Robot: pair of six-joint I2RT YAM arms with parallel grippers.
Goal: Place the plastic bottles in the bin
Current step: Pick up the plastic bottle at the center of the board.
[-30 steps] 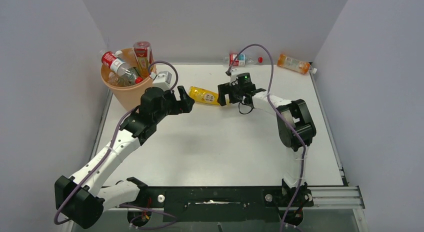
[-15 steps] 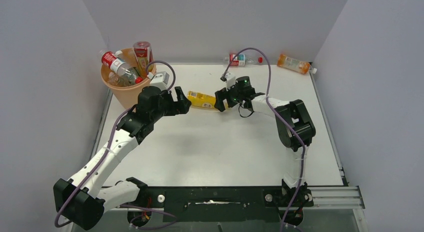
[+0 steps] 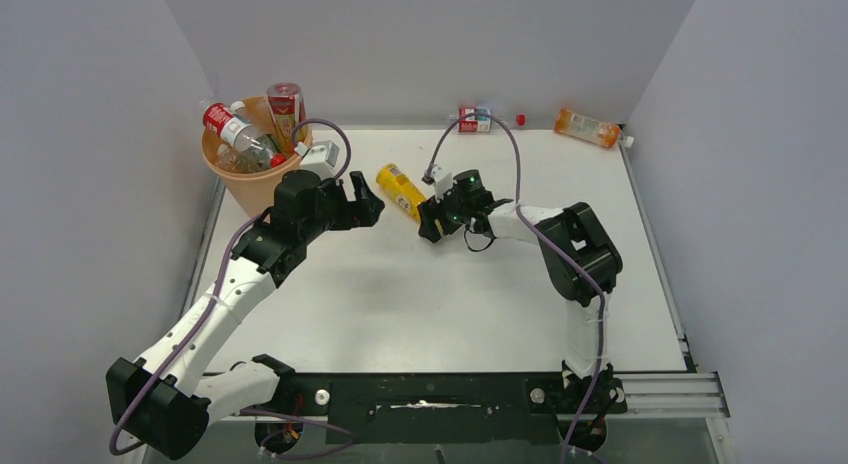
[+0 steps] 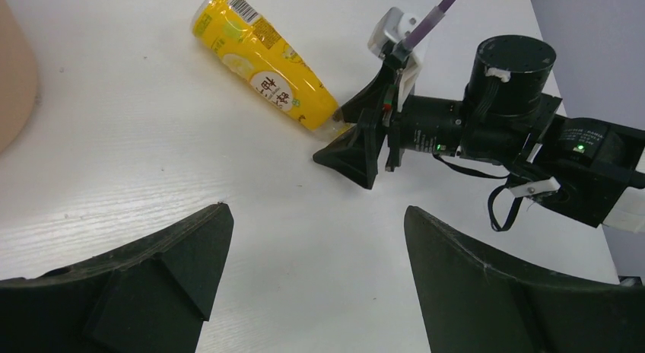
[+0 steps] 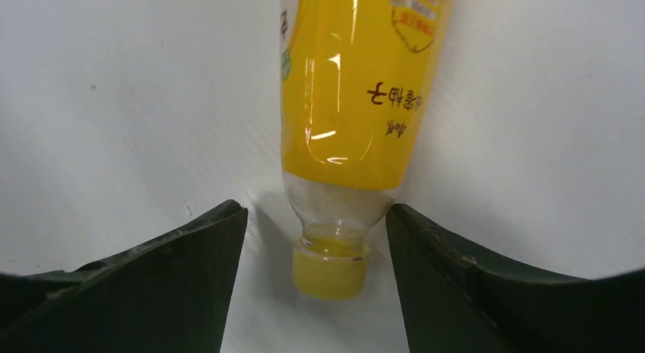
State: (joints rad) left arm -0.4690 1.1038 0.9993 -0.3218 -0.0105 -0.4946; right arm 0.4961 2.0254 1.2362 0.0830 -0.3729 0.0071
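A yellow-labelled plastic bottle (image 3: 399,190) (image 4: 266,71) lies on the white table, its yellow cap (image 5: 331,271) pointing at my right gripper (image 3: 426,218) (image 5: 316,208). That gripper's jaws stand either side of the neck and cap; a gap shows on the left, and the right finger is close to the shoulder. My left gripper (image 3: 366,201) (image 4: 317,211) is open and empty, just left of the bottle. The peach-orange bin (image 3: 250,181) behind the left gripper holds several bottles (image 3: 238,132).
Two more bottles lie by the back wall: a clear one with a red and blue label (image 3: 480,119) and an orange one (image 3: 588,127) in the far right corner. Grey walls close in the table on three sides.
My right gripper slid left and its jaws narrowed around the yellow bottle's neck. The bottle swung so that its base points back-left. The left arm has barely moved.
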